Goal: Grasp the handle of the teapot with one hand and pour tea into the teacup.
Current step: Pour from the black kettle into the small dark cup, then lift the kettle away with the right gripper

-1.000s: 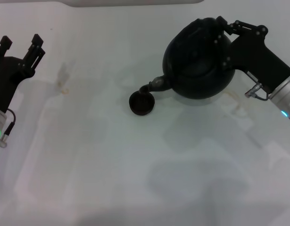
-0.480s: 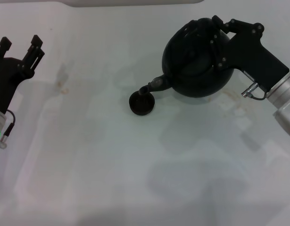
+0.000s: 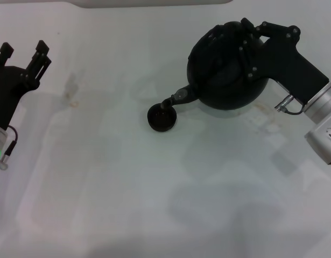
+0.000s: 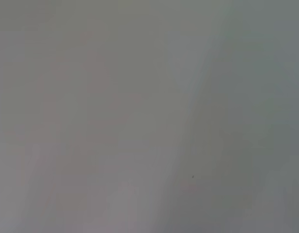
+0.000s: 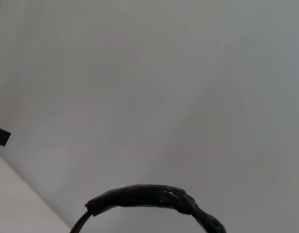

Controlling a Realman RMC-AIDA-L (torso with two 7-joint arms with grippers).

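The matte-black teapot [image 3: 222, 72] is at the back right of the white table [image 3: 100, 177], tilted with its spout [image 3: 180, 97] down over the rim of the small black teacup [image 3: 161, 118]. My right gripper [image 3: 250, 33] is shut on the handle at the pot's top. In the head view the handle is mostly hidden by the gripper. It shows as a black ribbed arc in the right wrist view [image 5: 149, 196]. No tea can be made out. My left gripper [image 3: 24, 54] is open and empty, parked at the far left.
A faint stain [image 3: 72, 88] marks the table left of centre. The left wrist view shows only blank surface.
My right wrist has turned and the teapot has shifted slightly back and tipped a little more. The spout stays over the teacup. The left arm has not moved.
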